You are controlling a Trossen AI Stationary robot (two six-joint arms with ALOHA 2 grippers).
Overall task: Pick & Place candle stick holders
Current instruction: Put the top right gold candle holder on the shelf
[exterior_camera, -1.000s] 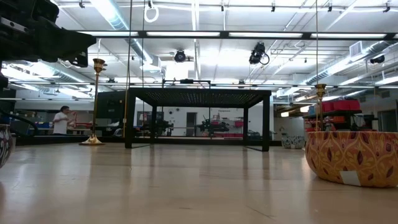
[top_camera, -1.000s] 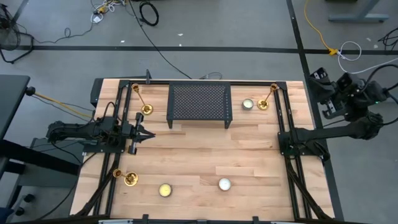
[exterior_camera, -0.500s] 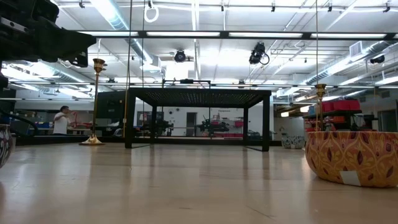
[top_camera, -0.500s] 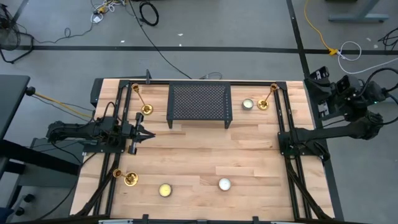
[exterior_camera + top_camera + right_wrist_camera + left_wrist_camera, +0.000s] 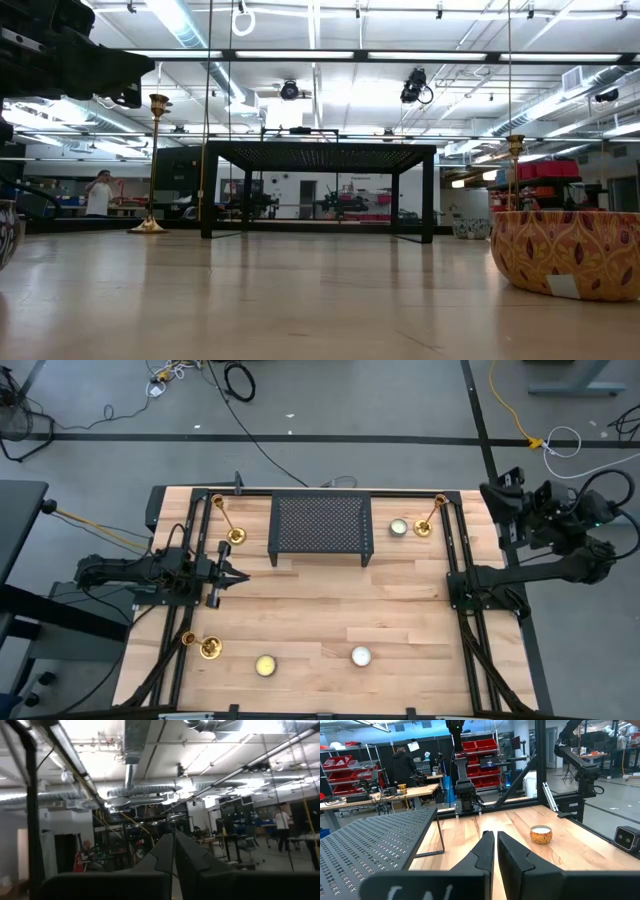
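Three gold candle stick holders stand upright on their round bases: one at the far left [image 5: 227,520], one at the far right [image 5: 431,515], one at the near left [image 5: 207,648]. The low view shows the far left holder [image 5: 155,165] and the top of the far right holder [image 5: 514,148]. My left gripper [image 5: 245,575] [image 5: 495,837] is shut and level over the table's left side, touching nothing. My right gripper [image 5: 497,493] [image 5: 174,840] is shut, raised beyond the table's right edge and pointing upward at the ceiling.
A black mesh rack [image 5: 320,528] [image 5: 370,845] stands on its legs at the far middle. Small candles sit at the far right [image 5: 399,527] and near the front edge [image 5: 265,665] [image 5: 361,656]. Black frame rails [image 5: 455,560] run along both sides.
My right gripper, raised beyond the table's right edge, has rolled and swung its tip a little toward the table, staying shut. Nothing on the table has moved.
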